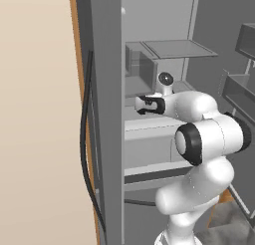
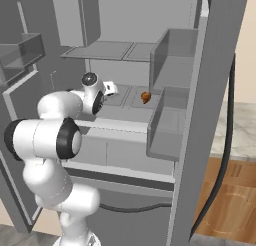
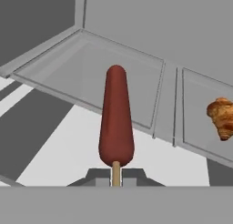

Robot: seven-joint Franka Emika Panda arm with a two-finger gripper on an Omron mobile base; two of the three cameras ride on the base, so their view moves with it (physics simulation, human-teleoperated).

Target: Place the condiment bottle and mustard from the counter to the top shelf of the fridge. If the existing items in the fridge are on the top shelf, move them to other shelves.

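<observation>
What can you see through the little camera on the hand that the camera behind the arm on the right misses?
Hand view alone: a brown ice pop on a stick, its stick pinched between the shut gripper, pointing into the fridge. Right base view alone: the white arm, the fridge door bins and the upper shelf. Shared: the croissant lying on a fridge shelf, right of the gripper.

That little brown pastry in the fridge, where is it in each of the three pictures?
Left base view: I can't make out the pastry.
Right base view: the pastry lies on a middle shelf, right of the gripper.
Hand view: far right, beyond the ice pop the gripper holds.
Shared landmark: the glass shelf.
</observation>
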